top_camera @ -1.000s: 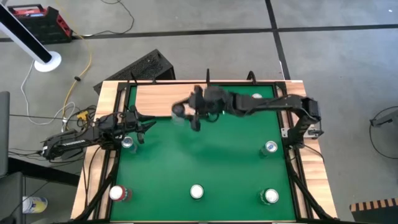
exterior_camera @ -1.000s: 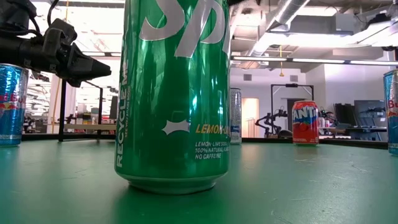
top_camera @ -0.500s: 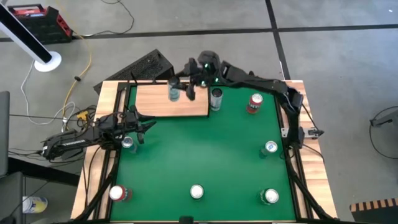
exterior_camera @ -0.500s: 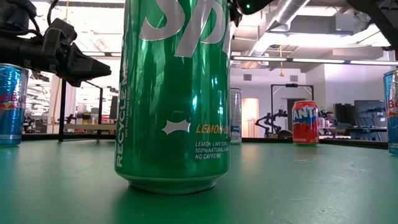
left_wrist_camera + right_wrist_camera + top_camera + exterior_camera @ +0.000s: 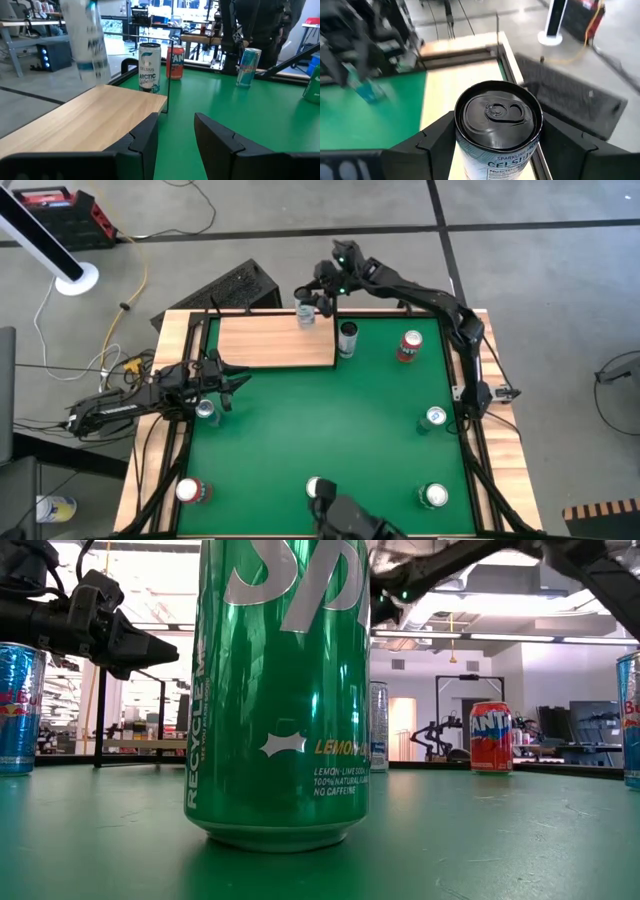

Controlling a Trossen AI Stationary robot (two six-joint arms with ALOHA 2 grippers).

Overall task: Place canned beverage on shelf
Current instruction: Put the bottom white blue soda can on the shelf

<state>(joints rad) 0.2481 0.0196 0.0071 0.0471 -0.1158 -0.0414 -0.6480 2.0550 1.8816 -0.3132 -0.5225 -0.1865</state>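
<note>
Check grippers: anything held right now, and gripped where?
Right gripper holds a Celsius can by its upper sides, over the shelf's far edge. Left gripper holds nothing.

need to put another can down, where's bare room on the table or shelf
Most of the shelf board is bare; only its far right corner is taken, where the right pincer holds a can. The green middle, between the shelf and the front-edge cans, is open. The left edge is crowded by the left pincer.

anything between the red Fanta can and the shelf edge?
Yes: a Celsius can stands on the green between the Fanta can and the shelf, per the high view.
</note>
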